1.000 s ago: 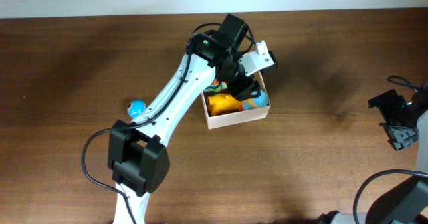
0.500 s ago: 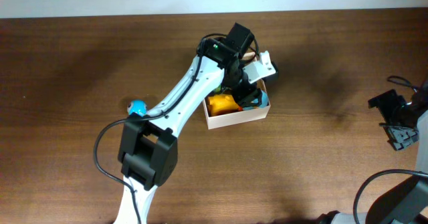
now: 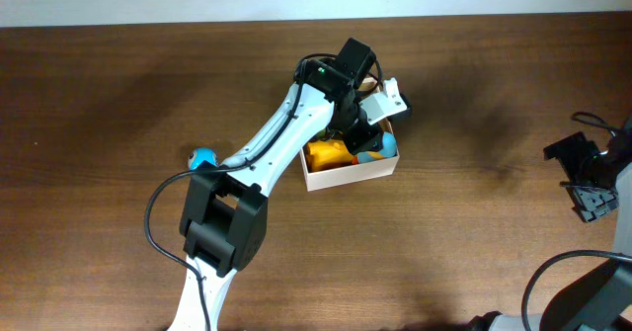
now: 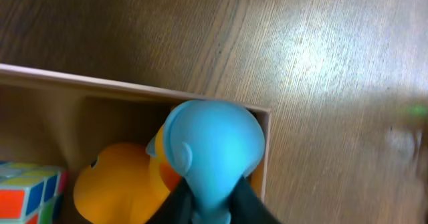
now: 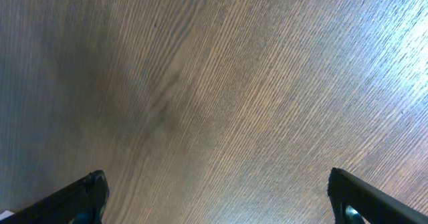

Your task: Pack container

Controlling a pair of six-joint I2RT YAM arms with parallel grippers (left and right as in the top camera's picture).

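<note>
Three toys show at the container (image 3: 348, 178), which sits near the middle of the tabletop (image 3: 474, 252), under the wrist of the left arm: an orange toy (image 4: 114, 184), a cube with coloured squares (image 4: 27, 184) beside it, and a blue toy (image 4: 214, 144) over the corner by the side wall. The left gripper (image 4: 212, 207) reaches down into that corner with its jaws drawn narrow; they appear to pinch the lower, thinner part of the blue toy. The right gripper (image 5: 215, 187) hangs wide and holds nothing, well apart from the box, over bare wood. One small blue ball (image 3: 202, 158) lies outside on the tabletop, just beside the left arm's forearm.

The step in hand looks like gripping the blue toy in the box. The next move probably calls for closing the jaws firmly on the blue toy and shifting it further into the box, clear of the thin wall; after that, the ball outside would want fetching.
</note>
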